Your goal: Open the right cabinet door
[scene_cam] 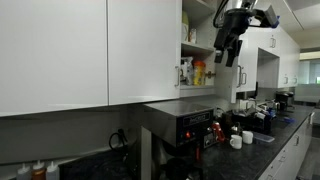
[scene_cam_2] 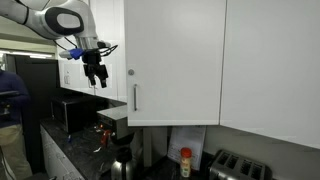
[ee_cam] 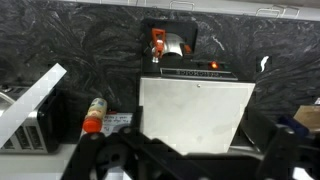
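One tall white panel matters here: the right cabinet door [scene_cam_2: 175,60], flat and smooth, standing just beside the end effector [scene_cam_2: 95,78] at about its height. Its long axis runs straight up and down, as does the slim silver bar handle [scene_cam_2: 135,97], which sits a little below the fingertips, near them but not touching. The end effector hangs fingers-down with the fingers fully open, holding nothing. In an exterior view, open shelves [scene_cam: 197,60] with bottles show right next to the end effector [scene_cam: 228,52], so I judge the door is already swung at least partly out. Directly beneath, the wrist view shows the dark speckled stone worktop [ee_cam: 60,50], a boxy appliance with a pale flat top [ee_cam: 195,105] and a red-capped bottle [ee_cam: 93,115].
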`<move>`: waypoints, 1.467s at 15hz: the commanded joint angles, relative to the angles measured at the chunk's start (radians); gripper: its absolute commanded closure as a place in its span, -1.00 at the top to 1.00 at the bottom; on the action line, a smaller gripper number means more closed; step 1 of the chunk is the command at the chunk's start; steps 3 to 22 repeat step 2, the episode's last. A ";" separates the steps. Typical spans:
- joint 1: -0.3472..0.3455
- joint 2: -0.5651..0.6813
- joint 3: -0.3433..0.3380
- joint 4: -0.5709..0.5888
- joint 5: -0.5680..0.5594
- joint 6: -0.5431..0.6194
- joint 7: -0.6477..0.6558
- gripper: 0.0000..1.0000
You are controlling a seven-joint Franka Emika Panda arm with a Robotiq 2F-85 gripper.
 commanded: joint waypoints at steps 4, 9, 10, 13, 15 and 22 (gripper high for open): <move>-0.012 0.004 0.004 0.019 0.015 -0.023 -0.024 1.00; -0.012 0.004 0.004 0.019 0.015 -0.023 -0.024 1.00; -0.012 0.004 0.004 0.019 0.015 -0.023 -0.024 1.00; -0.012 0.004 0.004 0.019 0.015 -0.023 -0.024 1.00; -0.012 0.004 0.004 0.019 0.015 -0.023 -0.024 1.00; -0.012 0.004 0.004 0.019 0.015 -0.023 -0.024 1.00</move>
